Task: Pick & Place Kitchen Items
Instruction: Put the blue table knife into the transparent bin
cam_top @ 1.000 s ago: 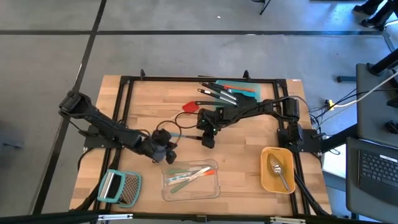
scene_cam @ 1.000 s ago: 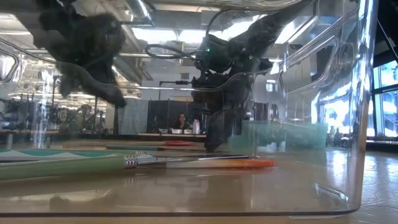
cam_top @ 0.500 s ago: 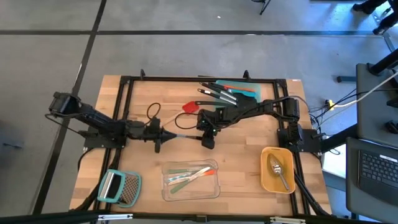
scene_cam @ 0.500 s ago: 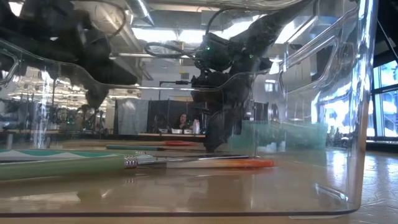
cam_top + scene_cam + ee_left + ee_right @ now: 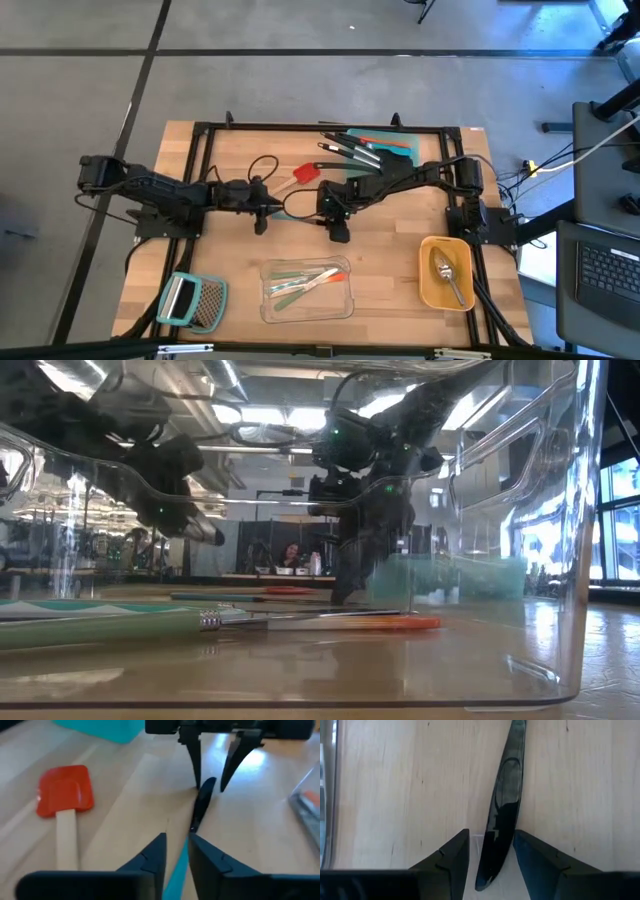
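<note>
Found a slim tool (image 5: 502,800) with a glossy black blade and a teal handle flat on the table (image 5: 400,240) near its middle. Saw a red spatula (image 5: 305,172) with a pale wooden handle just beyond it, also flat, head toward the back. Noted several black slotted spatulas (image 5: 350,150) with steel handles bunched at the back edge, over slim teal and orange tools (image 5: 390,143). Made out green, orange and teal tools (image 5: 305,283) lying across one another inside the clear container (image 5: 268,305). Spotted a silver spoon (image 5: 447,272) lying in the yellow container (image 5: 425,285).
</note>
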Motion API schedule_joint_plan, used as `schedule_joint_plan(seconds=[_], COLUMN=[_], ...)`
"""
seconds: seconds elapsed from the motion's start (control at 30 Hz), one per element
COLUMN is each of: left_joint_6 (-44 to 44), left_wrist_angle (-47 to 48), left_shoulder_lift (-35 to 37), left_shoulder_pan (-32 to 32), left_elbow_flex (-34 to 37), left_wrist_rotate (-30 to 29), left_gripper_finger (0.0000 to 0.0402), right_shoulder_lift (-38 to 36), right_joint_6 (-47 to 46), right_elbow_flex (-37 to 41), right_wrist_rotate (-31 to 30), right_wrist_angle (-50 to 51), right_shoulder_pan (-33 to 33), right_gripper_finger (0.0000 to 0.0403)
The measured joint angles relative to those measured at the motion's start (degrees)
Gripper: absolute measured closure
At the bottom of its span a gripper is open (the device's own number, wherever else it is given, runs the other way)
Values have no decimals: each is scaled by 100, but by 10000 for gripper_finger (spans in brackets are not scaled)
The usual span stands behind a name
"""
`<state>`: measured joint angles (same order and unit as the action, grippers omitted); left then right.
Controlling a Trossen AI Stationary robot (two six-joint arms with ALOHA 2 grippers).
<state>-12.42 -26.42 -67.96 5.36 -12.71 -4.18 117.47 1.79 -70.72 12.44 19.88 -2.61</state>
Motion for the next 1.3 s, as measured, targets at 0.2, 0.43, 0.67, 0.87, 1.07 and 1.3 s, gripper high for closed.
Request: schedule_joint_plan(seconds=[0.2,0.43,0.67,0.87,1.07,1.3], left_joint_6=[-393,-2445,-1678,-124,179,394], left_wrist_angle=[-5,-4,116,400,531,917], left_shoulder_lift=[0,0,0,0,0,0], left_shoulder_pan=[225,348,340,263,252,263], left_elbow_flex=[0,0,0,0,0,0], left_wrist_rotate=[-250,-798,-324,882,880,850], left_gripper_finger=[275,259,266,269,268,267], right_shoulder_lift=[0,15,42,42,42,42], right_joint_6=[15,14,-23,-324,-554,-585], right_elbow_flex=[4,17,20,13,9,7], right_wrist_rotate=[-84,-92,-125,-236,-426,-460], right_wrist_angle=[-101,-405,-687,-672,-655,-612], right_shoulder_pan=[-6,-11,-11,-6,0,19], right_gripper_finger=[240,240,240,240,240,240])
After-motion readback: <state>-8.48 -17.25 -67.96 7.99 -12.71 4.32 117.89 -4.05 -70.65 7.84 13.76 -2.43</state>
